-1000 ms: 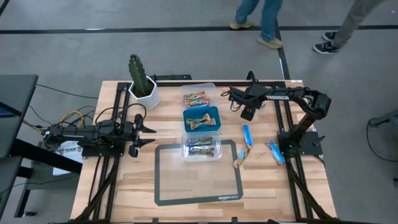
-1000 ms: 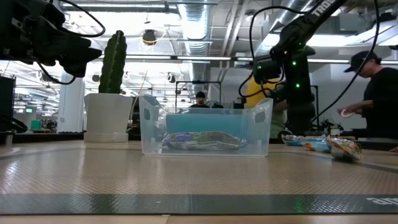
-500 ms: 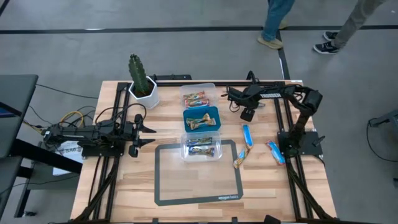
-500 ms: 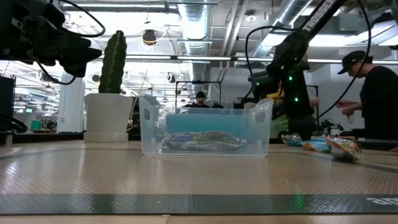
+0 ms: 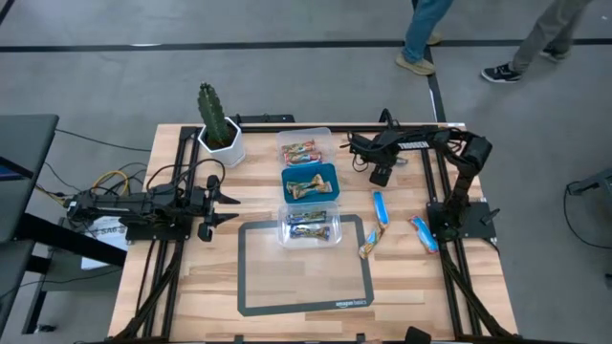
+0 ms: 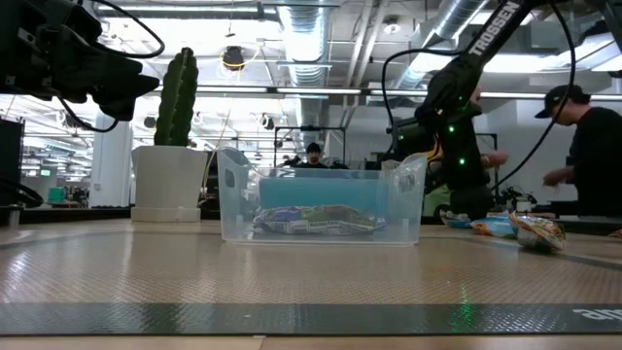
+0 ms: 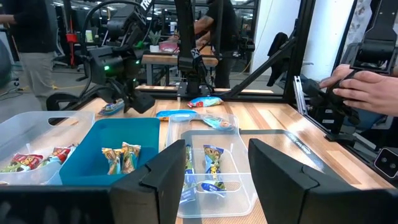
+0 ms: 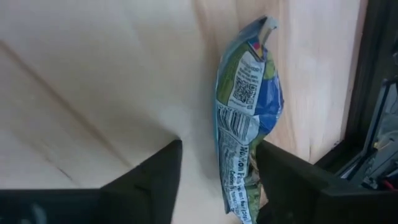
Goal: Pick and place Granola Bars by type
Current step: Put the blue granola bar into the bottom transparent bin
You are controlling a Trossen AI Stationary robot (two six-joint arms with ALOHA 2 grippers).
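- Since the earlier frame, right gripper (image 8: 214, 177) lowered toward the desk (image 5: 411, 277)
- Blue granola bar (image 8: 247, 118) lies on the desk between its released jaws
- Left gripper (image 7: 217, 180) waits, jaws released

Potted cactus (image 5: 216, 121) in a white pot at the table's (image 5: 191, 287) far-left corner; dark-framed mat (image 5: 304, 267) on the near middle. Three tubs in a row: clear (image 5: 304, 146) farthest, blue (image 5: 310, 182) in the middle, clear (image 5: 308, 225) nearest, overlapping the mat's far edge. People stand on the floor beyond the table.
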